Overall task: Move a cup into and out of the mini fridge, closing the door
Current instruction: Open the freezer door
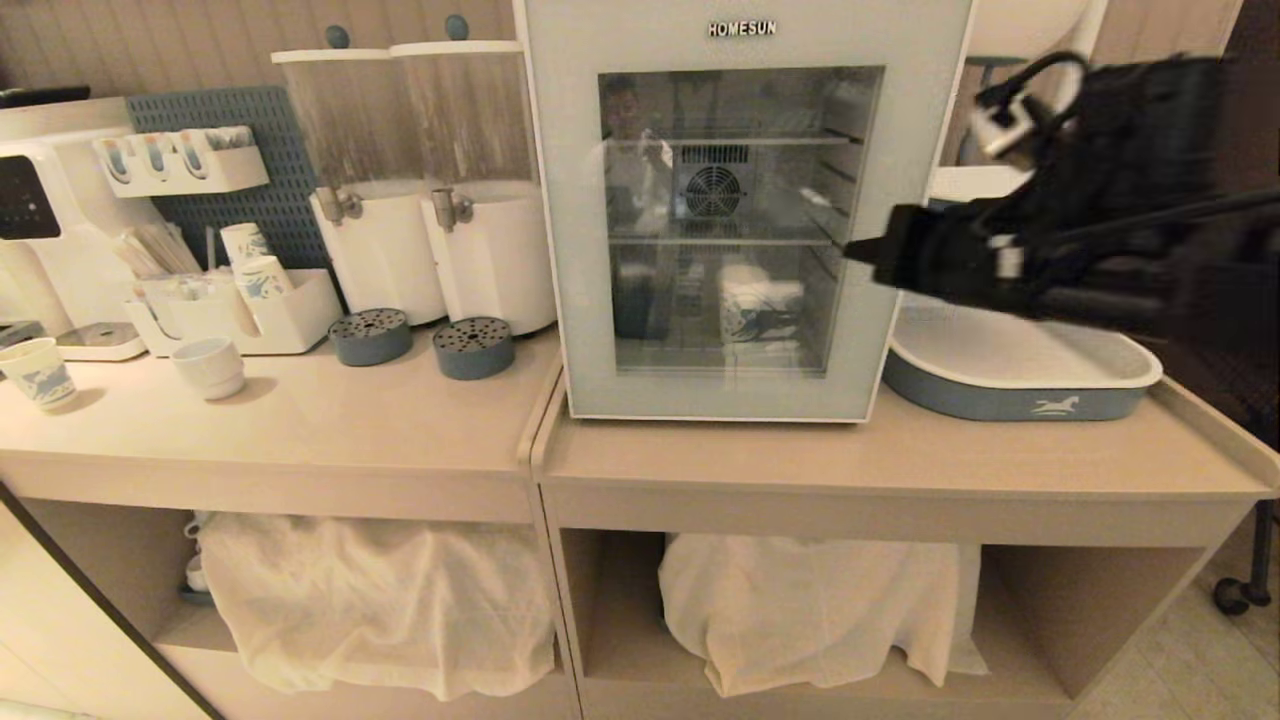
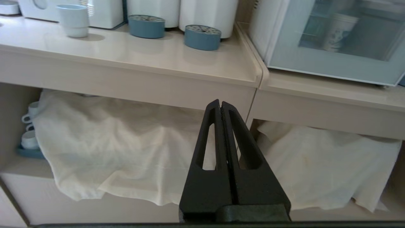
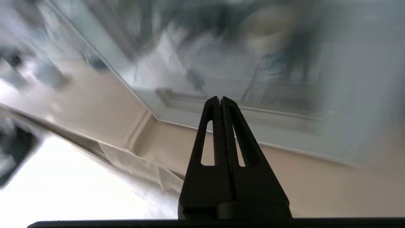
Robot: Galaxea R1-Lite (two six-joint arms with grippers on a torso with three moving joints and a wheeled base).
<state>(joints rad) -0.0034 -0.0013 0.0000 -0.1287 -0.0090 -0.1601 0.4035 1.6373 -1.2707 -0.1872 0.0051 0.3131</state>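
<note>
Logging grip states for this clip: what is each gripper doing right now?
Left gripper: closed, holding nothing.
Right gripper: closed, holding nothing, by the mini fridge.

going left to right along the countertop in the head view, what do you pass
White paper cup with blue print → short white ceramic cup → two round grey-blue drip trays → white glass-door mini fridge, its door shut → right pincer, shut, at the door's right edge → white oval tray with a grey-blue rim.

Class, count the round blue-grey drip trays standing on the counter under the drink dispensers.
2: one drip tray below the left dispenser's tap, the other below the right dispenser's tap, side by side. None seems hidden.
</note>
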